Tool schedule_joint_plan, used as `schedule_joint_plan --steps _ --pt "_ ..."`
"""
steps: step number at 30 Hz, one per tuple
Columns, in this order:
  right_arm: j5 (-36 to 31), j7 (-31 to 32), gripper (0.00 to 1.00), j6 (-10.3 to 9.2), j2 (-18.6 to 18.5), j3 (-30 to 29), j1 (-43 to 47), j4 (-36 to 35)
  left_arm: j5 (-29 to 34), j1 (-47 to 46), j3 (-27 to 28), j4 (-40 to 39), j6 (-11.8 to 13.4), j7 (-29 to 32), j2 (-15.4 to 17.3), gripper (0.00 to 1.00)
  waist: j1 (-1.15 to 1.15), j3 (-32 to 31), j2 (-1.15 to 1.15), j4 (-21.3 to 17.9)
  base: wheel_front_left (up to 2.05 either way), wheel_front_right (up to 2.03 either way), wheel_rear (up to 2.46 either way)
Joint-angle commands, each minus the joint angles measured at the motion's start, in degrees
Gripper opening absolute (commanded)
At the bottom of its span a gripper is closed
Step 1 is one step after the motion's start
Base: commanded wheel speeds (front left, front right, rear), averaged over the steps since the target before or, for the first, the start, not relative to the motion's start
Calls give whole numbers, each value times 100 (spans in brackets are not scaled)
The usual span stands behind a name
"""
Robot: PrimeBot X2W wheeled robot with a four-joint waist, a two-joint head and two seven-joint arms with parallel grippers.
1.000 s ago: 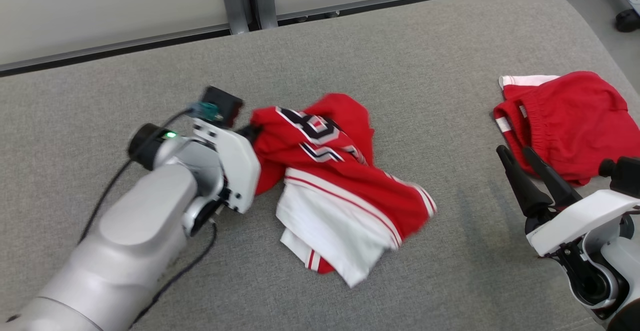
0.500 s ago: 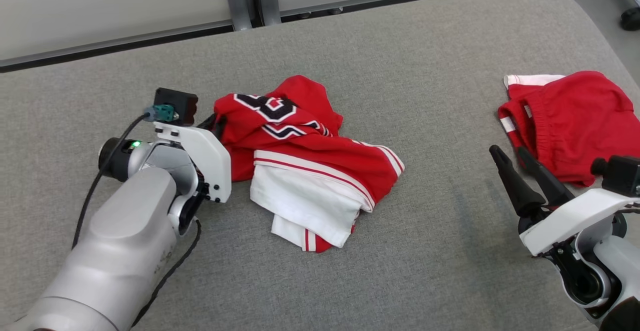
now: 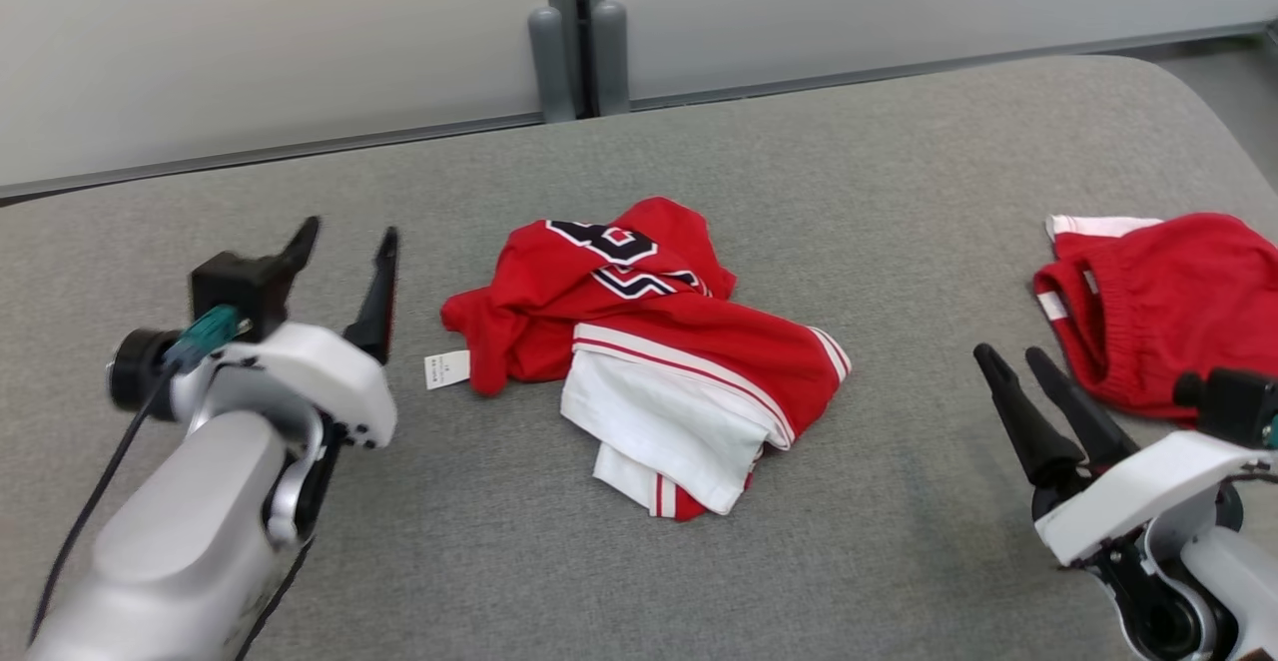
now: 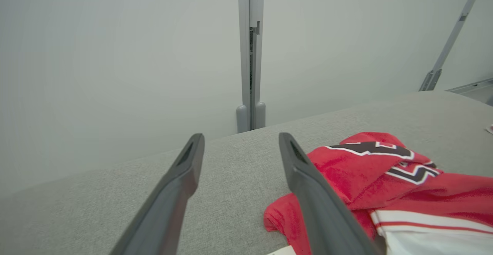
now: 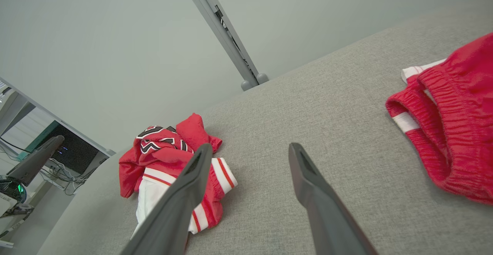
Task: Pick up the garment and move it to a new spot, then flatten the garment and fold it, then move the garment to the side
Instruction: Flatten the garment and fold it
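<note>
1. Two grippers stand empty over a grey fabric-covered table [image 3: 879, 172]. The left gripper [image 3: 347, 242], with long dark fingers on a white wrist, hovers to the left of the twin grey metal post [image 3: 579, 52] at the table's far edge, fingers spread wide and clamped on nothing.
2. Well to the right of that post, the matching right gripper [image 3: 1008, 353] also has its fingers apart and holds nothing.
3. Nearly straight out from the post, towards the robot, the crumpled red-and-white sports garment with dark lettering [image 3: 659, 341] lies in a heap on the table, touched by neither gripper. Its small white label [image 3: 446, 368] pokes out on the side left of the post.
4. Farthest right of the post lies a second red garment with an elastic waistband [image 3: 1168, 312], just beyond the right gripper.
5. Judging by the heap, the flattening and folding are not yet done.
6. Several things could go wrong from here:
   - A pinch into the bunched folds may catch several layers at once, so the cloth lifts as a lump and will not spread.
   - A grab at the loose label would give a weak hold that could slip.
   - The right gripper could snag the wrong red garment, which lies so close to it.
</note>
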Motion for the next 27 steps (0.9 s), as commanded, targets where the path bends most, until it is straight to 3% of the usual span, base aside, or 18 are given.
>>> schedule_joint_plan --steps 1,6,10,19,27 --pt "-45 -31 100 1 -10 -26 101 -15 49 145 91 -163 104 -27 98 100 0 -62 0 94 0 0 0" --pt "-327 -31 100 1 127 -299 399 -201 284 1269 960 -1760 747 -54 583 100 0 -112 0 269 0 0 0" --pt "-570 -30 100 1 242 -280 608 -323 372 2158 1434 -2565 996 -58 585 100 0 -147 0 363 0 0 0" --pt "-438 1182 100 1 555 615 565 -313 498 2793 1638 -3022 921 -59 292 100 0 -190 0 585 0 0 0" --pt "-345 1630 100 1 953 840 235 272 538 2749 1668 -2936 813 -59 165 100 0 -109 0 808 0 0 0"
